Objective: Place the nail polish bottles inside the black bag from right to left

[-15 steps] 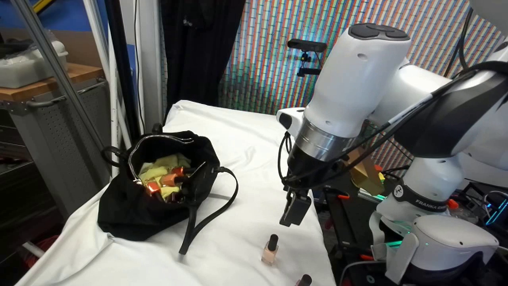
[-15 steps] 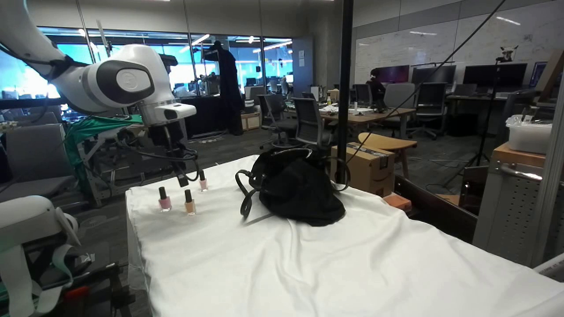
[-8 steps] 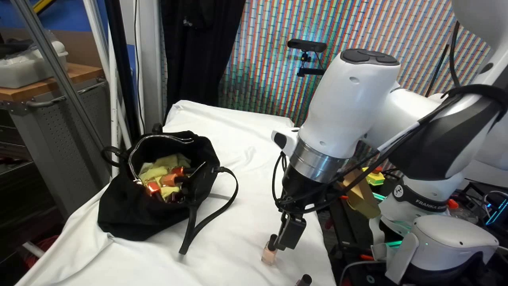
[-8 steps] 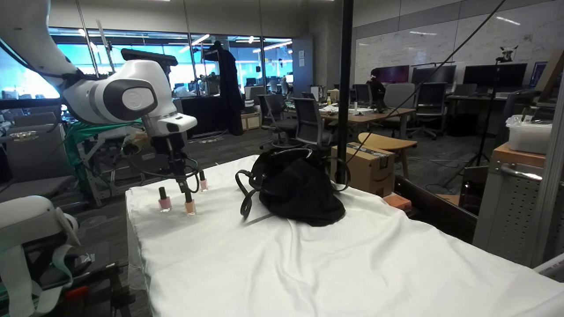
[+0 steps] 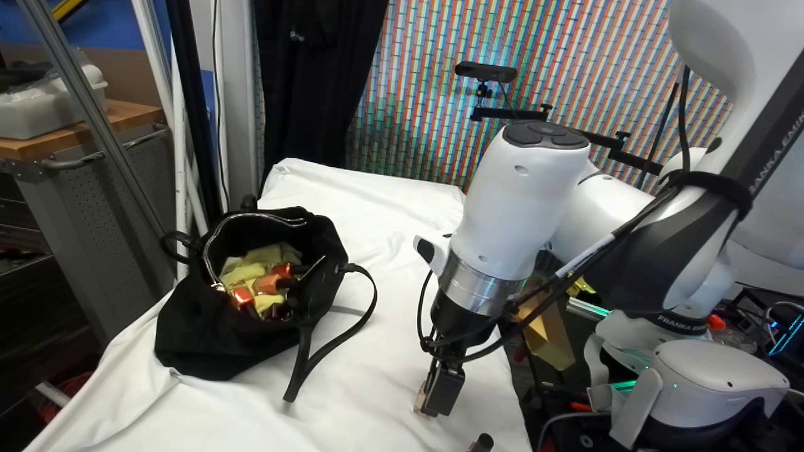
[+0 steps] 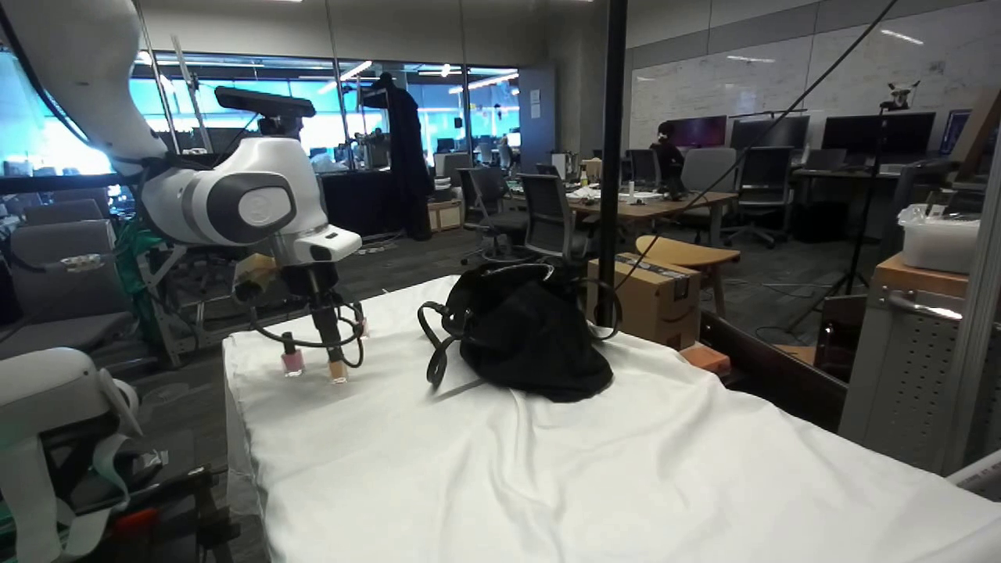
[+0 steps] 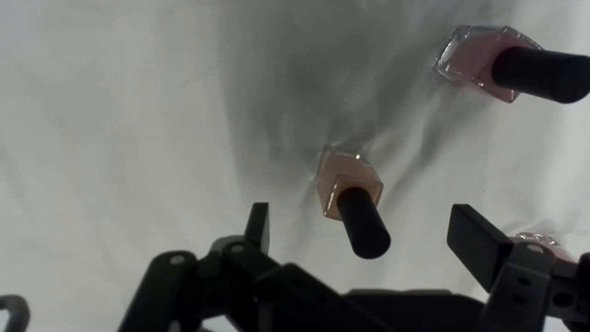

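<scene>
In an exterior view, my white arm (image 5: 597,216) reaches in from the upper right, bends, and ends in a thick wrist section (image 5: 512,201) tilted so that its lower end slants down and to the left. Seen in an exterior view, a rounded joint (image 6: 242,205) sits at the left, and everything below it drops almost straight toward a white-draped counter (image 6: 594,485).

My black pincer (image 7: 360,222) points steeply down, low over the counter. Its fingers (image 7: 477,244) are spread wide, one to each side of the black cap (image 7: 365,229) of a peach nail polish bottle (image 7: 343,168), with a gap showing on both sides of that cap. The bottle stands upright, partly hidden by my pincer in both exterior views. A pink bottle (image 7: 470,60) stands upright near it, and a third bottle (image 7: 544,239) shows partly behind one finger, near the right edge of the wrist view.

Well apart from my pincer, the slouchy black bag (image 5: 220,339) sits on the same counter. Its mouth gapes, showing something yellow-green (image 5: 242,274) and several orange or red bottles (image 5: 268,284) inside.
</scene>
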Robot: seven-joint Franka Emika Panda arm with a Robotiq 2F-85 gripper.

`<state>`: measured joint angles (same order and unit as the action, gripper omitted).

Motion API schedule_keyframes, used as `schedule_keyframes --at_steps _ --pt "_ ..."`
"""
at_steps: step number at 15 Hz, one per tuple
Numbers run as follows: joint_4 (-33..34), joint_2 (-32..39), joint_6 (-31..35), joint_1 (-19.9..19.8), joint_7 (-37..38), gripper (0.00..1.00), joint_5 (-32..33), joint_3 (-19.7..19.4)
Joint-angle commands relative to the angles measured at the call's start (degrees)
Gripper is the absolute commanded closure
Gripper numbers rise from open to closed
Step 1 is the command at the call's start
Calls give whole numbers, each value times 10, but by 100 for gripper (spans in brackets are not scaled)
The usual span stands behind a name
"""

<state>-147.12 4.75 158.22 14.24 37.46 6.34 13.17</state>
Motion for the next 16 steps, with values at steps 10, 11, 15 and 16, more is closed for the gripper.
schedule_keyframes --at_steps 10,11,15,16 --pt "68 96 15 37 5 0 40 -62" --pt "71 100 12 40 5 0 40 -64" --pt "76 111 3 54 6 0 39 -75" --pt "75 112 4 57 7 0 40 -77"
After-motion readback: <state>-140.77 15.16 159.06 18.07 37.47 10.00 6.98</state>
